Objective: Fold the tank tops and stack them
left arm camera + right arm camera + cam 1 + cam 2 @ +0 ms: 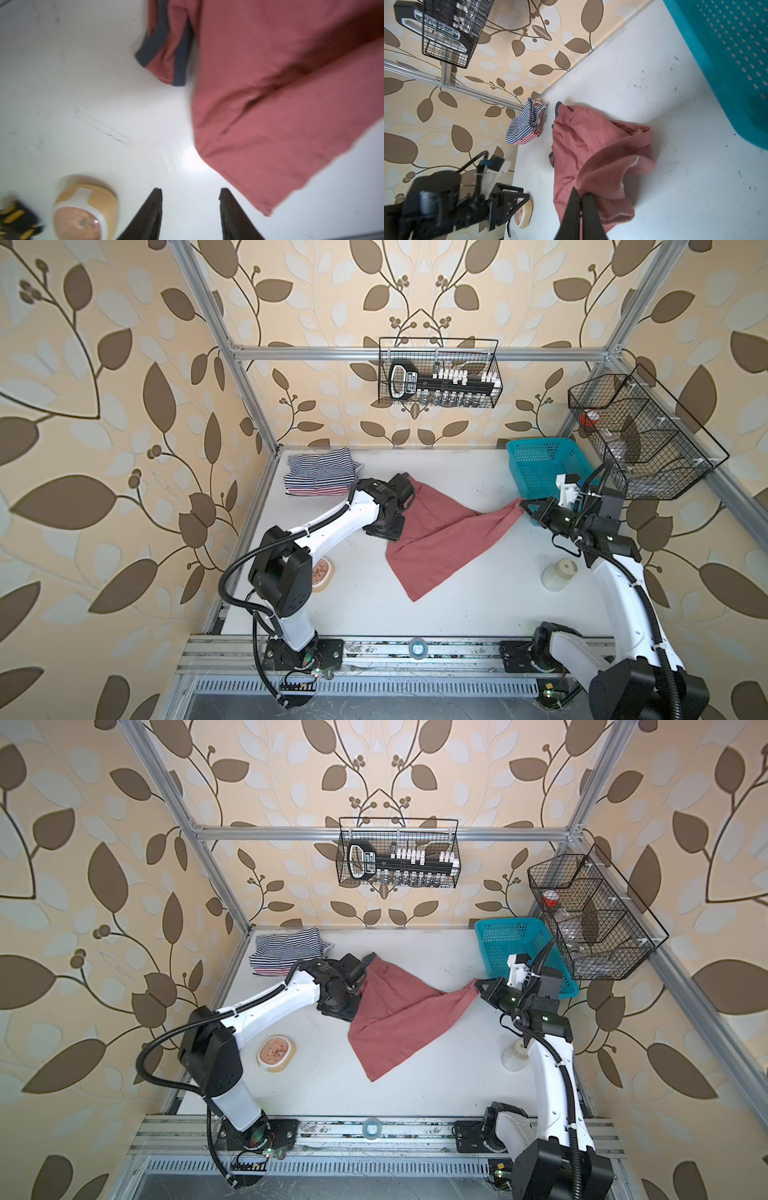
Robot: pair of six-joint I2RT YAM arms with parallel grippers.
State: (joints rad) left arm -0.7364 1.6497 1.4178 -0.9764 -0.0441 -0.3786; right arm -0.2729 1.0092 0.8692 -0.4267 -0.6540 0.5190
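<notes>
**A:** What is the left end effector (191,190) doing?

**B:** Its jaws are standing apart with nothing between them, over bare bench (83,83). The dusty red tank top (270,83) is lying just beside one finger. Its grey-blue trimmed strap is showing a little farther out.

**A:** And the right end effector (581,192)?

**B:** It is pinching together on a bunched corner of that same top. From its tips the cloth is running as a twisted band toward the left end effector, then spreading flat on the bench.

**A:** What is sitting beyond them?

**B:** Past the left end effector, in the bench's far corner, the navy-white striped tank top (320,466) is lying folded on the red-white striped tank top (316,490). Just behind the right end effector a teal basket (540,464) is standing. A pale jar (559,574) is sitting back beside that arm. A round tan container (277,1052) is resting back by the left arm's elbow.
</notes>
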